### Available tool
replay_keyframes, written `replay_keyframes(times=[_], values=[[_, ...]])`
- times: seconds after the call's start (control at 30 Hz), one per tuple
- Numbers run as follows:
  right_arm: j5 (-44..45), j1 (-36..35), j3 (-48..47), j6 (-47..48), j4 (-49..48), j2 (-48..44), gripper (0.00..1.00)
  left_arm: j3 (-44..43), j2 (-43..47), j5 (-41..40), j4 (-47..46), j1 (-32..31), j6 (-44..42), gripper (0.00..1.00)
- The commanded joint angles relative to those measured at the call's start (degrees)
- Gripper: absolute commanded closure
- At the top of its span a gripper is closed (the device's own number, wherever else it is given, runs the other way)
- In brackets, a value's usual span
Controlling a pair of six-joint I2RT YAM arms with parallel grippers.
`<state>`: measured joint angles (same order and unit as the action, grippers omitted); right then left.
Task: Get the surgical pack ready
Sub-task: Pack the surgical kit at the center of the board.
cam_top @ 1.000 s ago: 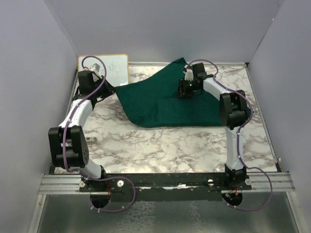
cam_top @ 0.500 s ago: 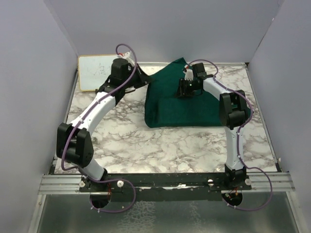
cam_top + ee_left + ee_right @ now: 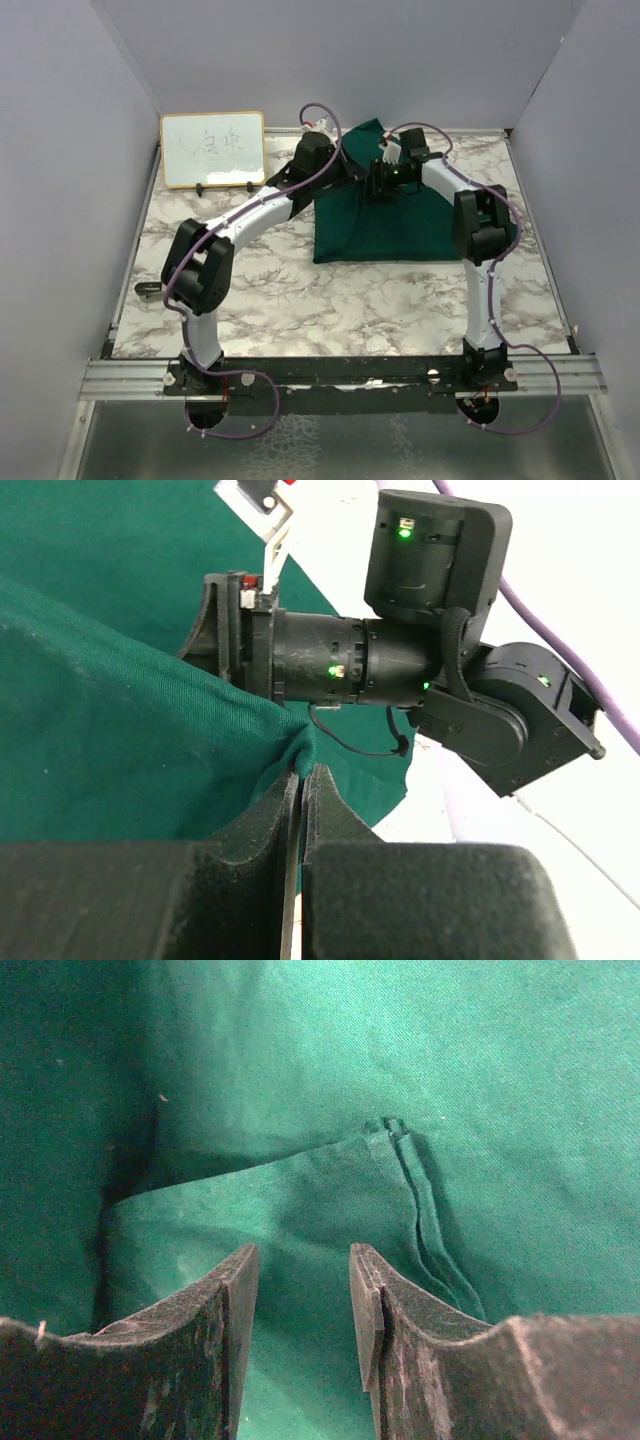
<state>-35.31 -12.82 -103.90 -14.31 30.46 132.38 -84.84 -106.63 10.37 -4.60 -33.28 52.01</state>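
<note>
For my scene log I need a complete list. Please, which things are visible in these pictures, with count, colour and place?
drape: one, dark green, folded, far half of the table, right of centre
whiteboard: one, white with wood frame, standing at the far left corner
table: one, white-grey marble pattern, under everything
small object: one, dark, left table edge; too small to identify
left arm: one, white and black, purple cable; jaws shut on a drape fold
right arm: one, same colours; jaws open, above the drape
</note>
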Motion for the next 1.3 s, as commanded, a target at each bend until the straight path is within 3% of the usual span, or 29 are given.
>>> replay_keyframes(times=[0.0,0.23,0.53,0.73,1.1,1.27], values=[[-6.78,3.31,-2.96,-3.68,-2.07,-0.58,0.57,-1.53,-1.61,-1.17,-6.85,-0.83,1.87,1.00],[-7.62,7.89,-8.75,-3.85,1.28,-1.73,0.57,-5.07,-7.49,1.79,-8.11,-1.81,2.63,1.00],[-3.32,14.40,-2.88,-1.87,1.73,-7.96,0.55,-16.08,-16.38,4.22,-2.47,-5.82,-0.78,1.00],[-2.56,15.41,0.91,-1.39,0.77,-10.51,0.55,-20.04,-20.71,4.70,0.20,-7.17,-2.79,1.00],[-7.09,14.61,2.96,1.15,3.06,-8.94,0.55,-18.35,-22.25,2.76,0.08,-6.68,-2.52,1.00],[-6.76,12.16,1.47,2.47,5.47,-6.04,0.64,-19.03,-23.20,4.34,-0.44,-5.93,-1.74,1.00]])
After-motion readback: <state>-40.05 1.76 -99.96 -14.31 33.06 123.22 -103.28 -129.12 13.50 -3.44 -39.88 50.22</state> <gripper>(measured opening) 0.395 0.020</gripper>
